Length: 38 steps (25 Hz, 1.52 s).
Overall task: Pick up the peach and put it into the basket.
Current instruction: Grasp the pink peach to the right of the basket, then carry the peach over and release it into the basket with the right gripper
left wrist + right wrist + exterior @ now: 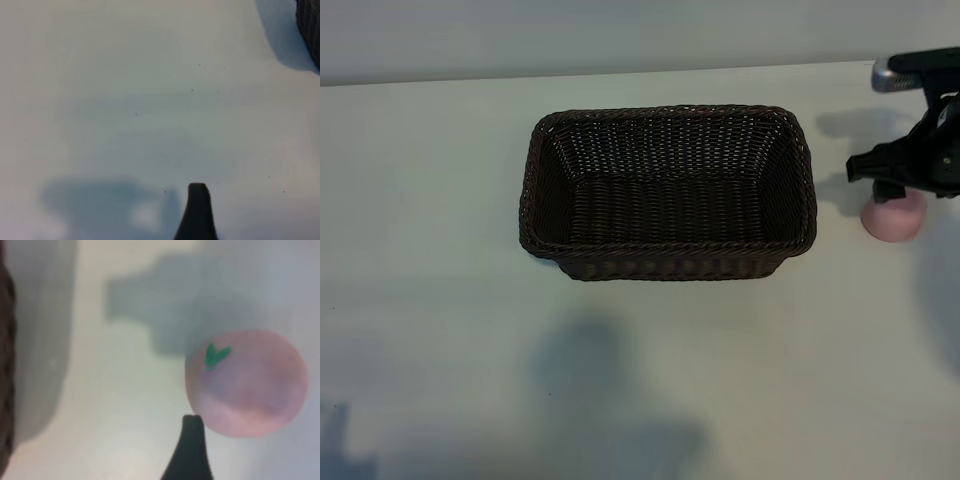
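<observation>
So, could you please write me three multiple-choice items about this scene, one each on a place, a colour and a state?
1. Where does the small round pale pink peach lie?
A. Inside the basket
B. On the white table, right of the basket
C. On the table, left of the basket

2. What colour is the large rectangular woven wicker basket?
A. Dark brown
B. White
C. Green

3. How is the right end effector just now?
A. Shut on the peach, lifted over the basket
B. Shut on the basket rim
C. Open, right above the peach

Answers: 1 B, the peach sits on the table beyond the basket's right rim. 2 A, the weave is dark brown all over. 3 C, the peach is on the table under the open end effector, ungripped.
</observation>
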### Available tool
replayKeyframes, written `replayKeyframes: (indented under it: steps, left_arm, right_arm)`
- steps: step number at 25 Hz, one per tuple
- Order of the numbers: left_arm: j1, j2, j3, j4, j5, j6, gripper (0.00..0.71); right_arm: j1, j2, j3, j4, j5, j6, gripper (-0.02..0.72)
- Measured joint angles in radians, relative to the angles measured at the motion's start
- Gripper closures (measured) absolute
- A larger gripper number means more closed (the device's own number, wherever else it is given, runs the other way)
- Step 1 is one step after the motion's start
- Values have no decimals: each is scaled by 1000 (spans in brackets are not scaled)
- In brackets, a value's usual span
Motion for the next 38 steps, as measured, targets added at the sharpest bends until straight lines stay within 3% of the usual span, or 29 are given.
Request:
replayKeyframes:
  steps: [9, 12, 14, 19, 21, 26, 38]
  left_arm:
    - [0, 0, 0, 0, 0, 0, 116]
    - [0, 0, 0, 0, 0, 0, 116]
    - [0, 0, 0, 0, 0, 0, 116]
    - [0, 0, 0, 0, 0, 0, 116]
    - [0, 0, 0, 0, 0, 0, 116]
    - [0, 0, 0, 0, 0, 0, 116]
    - [0, 0, 0, -23, 0, -2, 116]
  right_arm:
    - [0, 91, 0, 19, -48, -5, 112]
    - [0, 115, -3, 19, -56, -5, 156]
    - [0, 127, -5, 19, -57, -5, 234]
    - [0, 132, -8, 19, -57, -5, 591]
    - [0, 132, -8, 19, -56, -5, 645]
    - [0, 123, -18, 19, -31, -7, 664]
    - [0, -71, -131, 22, 165, -33, 664]
